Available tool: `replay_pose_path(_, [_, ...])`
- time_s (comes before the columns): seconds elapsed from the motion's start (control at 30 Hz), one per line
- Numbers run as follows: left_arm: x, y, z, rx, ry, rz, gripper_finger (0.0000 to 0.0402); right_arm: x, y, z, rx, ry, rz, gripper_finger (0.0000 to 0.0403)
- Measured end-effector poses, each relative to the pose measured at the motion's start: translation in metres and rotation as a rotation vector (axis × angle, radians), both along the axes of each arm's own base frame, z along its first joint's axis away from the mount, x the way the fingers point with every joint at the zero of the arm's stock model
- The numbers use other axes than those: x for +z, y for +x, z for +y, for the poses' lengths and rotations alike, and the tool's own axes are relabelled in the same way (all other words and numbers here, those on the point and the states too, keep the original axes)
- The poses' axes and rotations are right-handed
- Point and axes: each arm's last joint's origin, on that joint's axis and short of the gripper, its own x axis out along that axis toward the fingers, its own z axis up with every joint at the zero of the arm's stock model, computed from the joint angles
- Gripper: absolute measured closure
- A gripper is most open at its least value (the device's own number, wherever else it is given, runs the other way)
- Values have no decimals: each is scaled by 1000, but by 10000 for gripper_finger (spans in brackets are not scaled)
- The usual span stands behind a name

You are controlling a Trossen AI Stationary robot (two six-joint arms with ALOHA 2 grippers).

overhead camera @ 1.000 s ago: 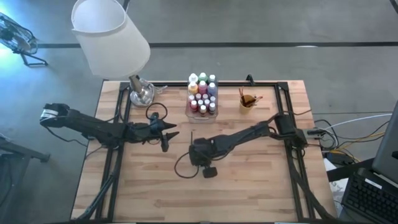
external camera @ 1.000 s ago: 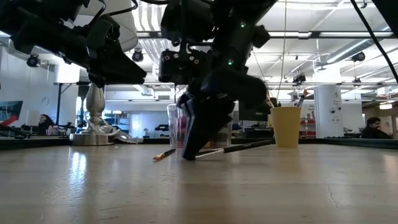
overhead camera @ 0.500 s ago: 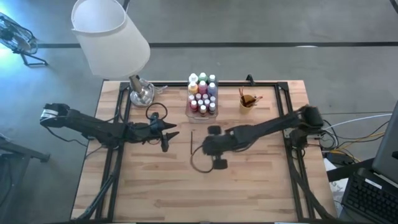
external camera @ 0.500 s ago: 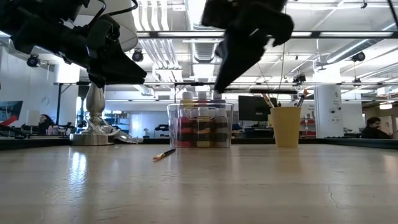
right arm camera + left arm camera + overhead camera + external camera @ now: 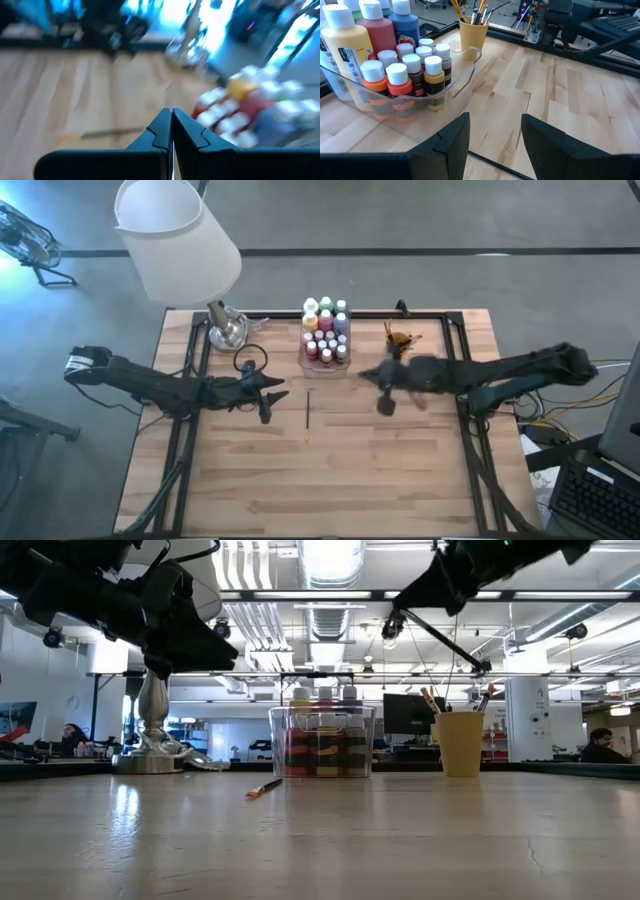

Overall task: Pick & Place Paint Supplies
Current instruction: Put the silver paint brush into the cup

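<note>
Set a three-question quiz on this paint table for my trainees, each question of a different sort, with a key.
1. True or false: the left gripper holds a paint bottle.
2. Where does the loose paintbrush lie? A, on the table in front of the clear box; B, inside the box; C, in the left gripper.
3. Fill in: the paint bottles stand in the clear ___.
Key: 1 false; 2 A; 3 box.

Paint bottles (image 5: 325, 330) in box (image 5: 345, 355); cup (image 5: 399, 341) to right; paintbrush (image 5: 307, 412) on table (image 5: 330, 480) in front.
</note>
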Motion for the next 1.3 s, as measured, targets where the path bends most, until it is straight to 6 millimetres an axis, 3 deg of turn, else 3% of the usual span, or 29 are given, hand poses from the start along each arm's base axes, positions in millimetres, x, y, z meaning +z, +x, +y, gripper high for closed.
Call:
replay_pose_path(0.27, [0,0,0,0,0,-2,218,-3,-44,-39,-167,-95,-328,395])
replay_pose_path(0.63, [0,0,0,0,3,0,218,-11,-63,-70,-344,-196,-577,395])
replay_pose_path(0.97, [0,0,0,-1,3,1,219,-42,-63,-93,-501,-191,-550,395])
replay_pose_path(1.3, [0,0,0,-2,8,3,218,-64,-60,-103,-552,-175,-486,395])
